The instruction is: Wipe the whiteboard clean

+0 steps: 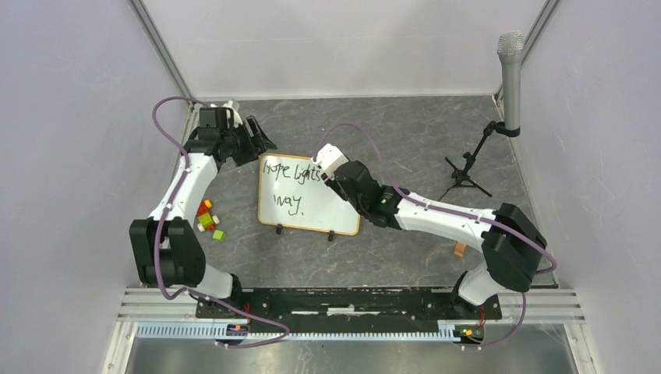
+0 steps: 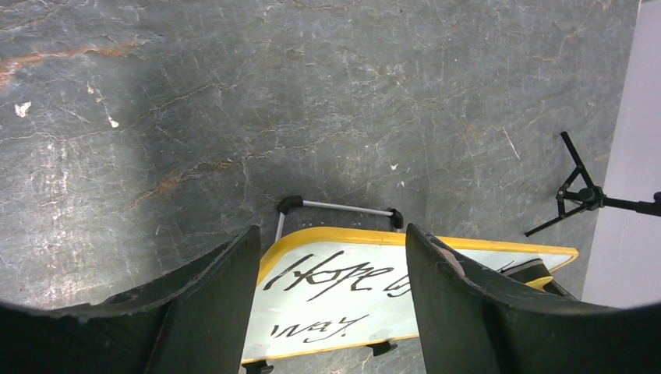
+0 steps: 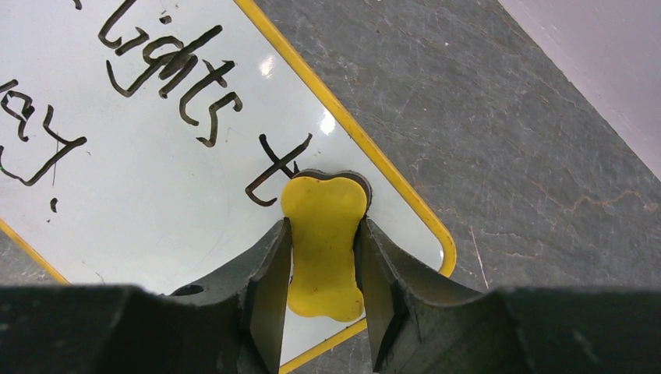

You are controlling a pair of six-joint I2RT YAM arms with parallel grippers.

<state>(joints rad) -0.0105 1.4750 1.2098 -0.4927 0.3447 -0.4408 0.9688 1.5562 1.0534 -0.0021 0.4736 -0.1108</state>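
Observation:
The whiteboard (image 1: 308,204) lies mid-table, yellow-orange framed, with black handwriting "Hope lights" and "way". My right gripper (image 3: 323,226) is shut on a yellow bone-shaped eraser (image 3: 322,249) and presses it on the board (image 3: 156,195) near the right edge, beside a "t" stroke. In the top view the right gripper (image 1: 331,167) is over the board's upper right part. My left gripper (image 1: 261,142) is open and empty above the board's upper left corner. In the left wrist view the board (image 2: 343,300) shows between its fingers (image 2: 218,296).
A microphone (image 1: 510,70) stands on a small black tripod (image 1: 465,175) at the back right. Several coloured bricks (image 1: 207,220) lie left of the board. A small wooden block (image 1: 460,250) lies by the right arm. A metal support bar (image 2: 339,207) shows behind the board.

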